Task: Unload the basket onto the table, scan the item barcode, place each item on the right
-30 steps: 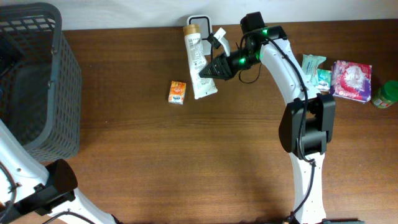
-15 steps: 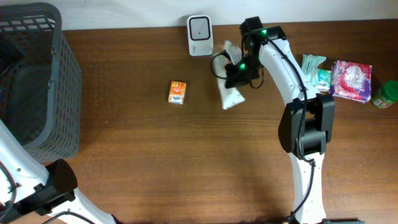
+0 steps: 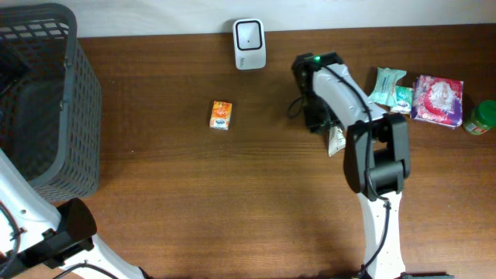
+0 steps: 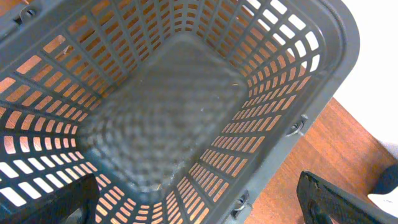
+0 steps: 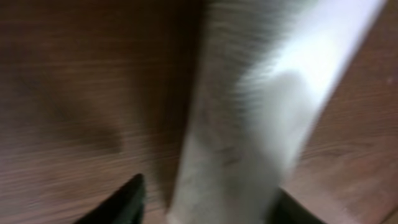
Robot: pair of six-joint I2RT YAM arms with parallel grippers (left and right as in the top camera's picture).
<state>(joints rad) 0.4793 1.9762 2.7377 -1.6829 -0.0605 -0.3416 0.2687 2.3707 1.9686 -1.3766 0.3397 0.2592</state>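
Note:
The item, a white tube, lies on the brown table right of centre, mostly hidden under my right arm. In the right wrist view the tube fills the frame, blurred, between the dark fingertips. The left fingertip stands clear of it with table showing in the gap, so my right gripper is open around the tube. The white barcode scanner stands at the table's back edge, well left of the tube. My left gripper hangs wide open over the grey basket, holding nothing.
A small orange box lies left of centre. The grey basket stands at the far left. At the right sit a teal wipes pack, a pink packet and a green jar.
My right arm swung the tube from the scanner down and to the right, and its jaws have parted from it. The left arm has not moved.

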